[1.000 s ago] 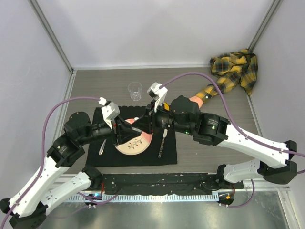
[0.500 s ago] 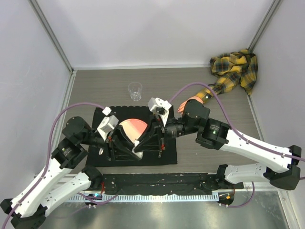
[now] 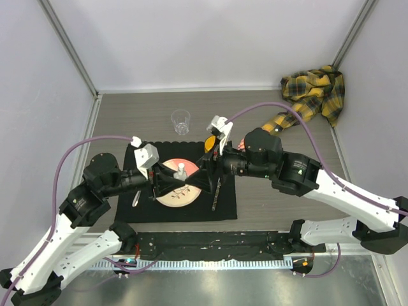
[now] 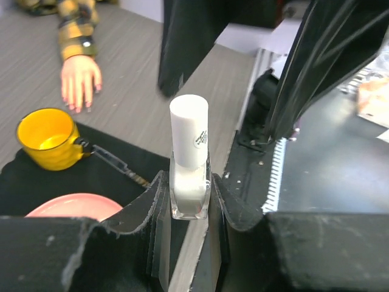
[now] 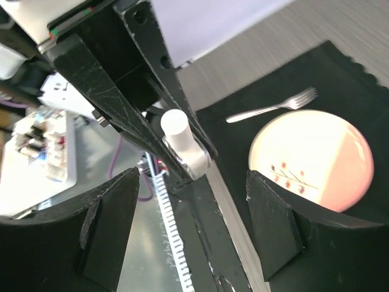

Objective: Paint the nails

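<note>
Grey wood-grain tabletop (image 3: pixel 127 115), white walls around it. One black fabric mat with a scalloped edge (image 3: pixel 226 207) carries one glossy round pink-and-cream plate (image 5: pixel 313 158), one metal fork (image 5: pixel 273 108) and one knife (image 3: pixel 215 194). Two cups: a clear ribbed plastic one (image 3: pixel 181 121) on bare table, a glossy yellow one (image 4: pixel 45 137) at the mat's edge.

One small clear square bottle with a white cylindrical cap (image 4: pixel 189 176) stands upright, clamped between the left gripper's (image 4: pixel 189 184) scuffed black fingers. The right gripper (image 5: pixel 193 176) faces it, jaws spread wide, holding nothing.

One pale peach mannequin hand (image 4: pixel 79 76) in a yellow-and-black plaid sleeve (image 3: pixel 315 92) lies flat on bare table, its tiny nails (image 4: pixel 78 107) well apart from the bottle.
</note>
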`<state>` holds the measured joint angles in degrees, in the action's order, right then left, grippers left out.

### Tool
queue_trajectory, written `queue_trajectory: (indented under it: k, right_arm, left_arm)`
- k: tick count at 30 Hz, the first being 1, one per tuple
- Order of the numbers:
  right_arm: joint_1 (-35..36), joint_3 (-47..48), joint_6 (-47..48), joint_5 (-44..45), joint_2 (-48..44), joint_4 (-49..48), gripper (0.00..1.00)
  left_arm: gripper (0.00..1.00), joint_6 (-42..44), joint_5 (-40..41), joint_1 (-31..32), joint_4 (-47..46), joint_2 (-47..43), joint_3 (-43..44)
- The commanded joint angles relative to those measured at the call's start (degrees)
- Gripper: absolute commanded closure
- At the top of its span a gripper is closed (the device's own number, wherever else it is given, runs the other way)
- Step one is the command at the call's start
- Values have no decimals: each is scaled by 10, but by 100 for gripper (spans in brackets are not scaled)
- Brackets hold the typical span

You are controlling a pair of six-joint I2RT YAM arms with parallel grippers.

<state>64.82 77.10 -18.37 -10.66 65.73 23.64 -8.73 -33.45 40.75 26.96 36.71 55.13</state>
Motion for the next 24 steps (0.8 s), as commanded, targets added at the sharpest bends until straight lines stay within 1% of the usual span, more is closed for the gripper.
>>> queue_trajectory:
  k: [1, 4, 7, 9, 12, 17, 20, 21, 24]
  right_arm:
    - [1, 88, 5, 83, 0, 96, 23]
    - [1, 141, 14, 68, 23, 135, 27]
    - [1, 204, 12, 59, 69, 182, 29]
    - [1, 247, 7, 56, 105, 204, 33]
    - [1, 288, 8, 54, 143, 237, 34]
    - [0, 313, 13, 36, 167, 247, 38]
    - [0, 322, 18, 27, 178, 252, 43]
    - [1, 323, 18, 22, 181, 253, 47]
    - [1, 323, 20, 20, 186, 254, 53]
  left_arm:
    - [100, 41, 59, 1, 13, -3, 17]
    - [100, 44, 51, 1, 17, 1, 20]
    - [100, 43, 40, 1, 20, 6, 20]
    - [100, 42, 41, 1, 21, 2, 17]
    - [100, 39, 43, 0, 25, -3, 16]
    - [100, 38, 44, 1, 29, -4, 16]
    - [100, 38, 42, 1, 30, -3, 16]
    - [100, 38, 41, 1, 31, -2, 16]
    - [100, 39, 40, 1, 30, 0, 16]
